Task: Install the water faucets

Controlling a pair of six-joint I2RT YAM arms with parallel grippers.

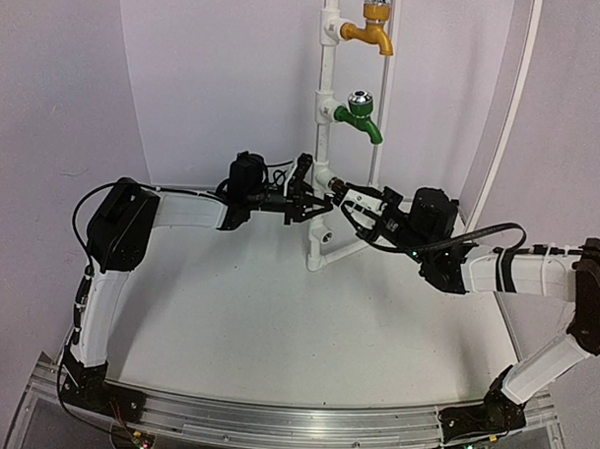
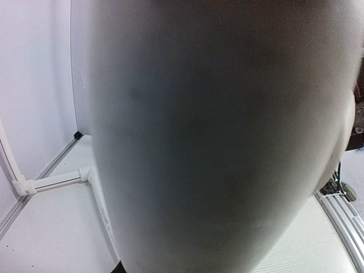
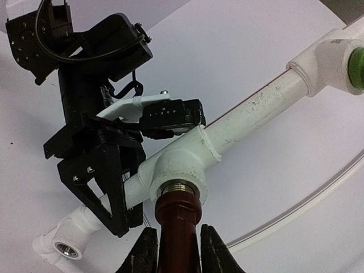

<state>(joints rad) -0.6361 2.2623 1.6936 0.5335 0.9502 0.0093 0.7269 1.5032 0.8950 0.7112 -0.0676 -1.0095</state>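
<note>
Low on the white pipe stand [image 1: 327, 88], the right gripper [image 3: 178, 250] clamps the dark brown faucet [image 3: 177, 219], both fingers closed tight on its body. The faucet's metal threaded end [image 3: 179, 187] meets the mouth of a white tee socket [image 3: 170, 168]. From the opposite side, the left gripper [image 1: 314, 201] is closed around the pipe just beside that socket, its black fingers pinching the tube. Higher on the same upright, the green faucet [image 1: 363, 116] sits in its socket, spout curving down and silver cap on top. The yellow-orange faucet [image 1: 374, 28] occupies the top socket. The stand rises from the white table [image 1: 277, 322], between the two arms. A blurred pale surface close to the lens fills nearly all of the left wrist view, with a stretch of white floor pipe [image 2: 54, 182] visible at the left.
</note>
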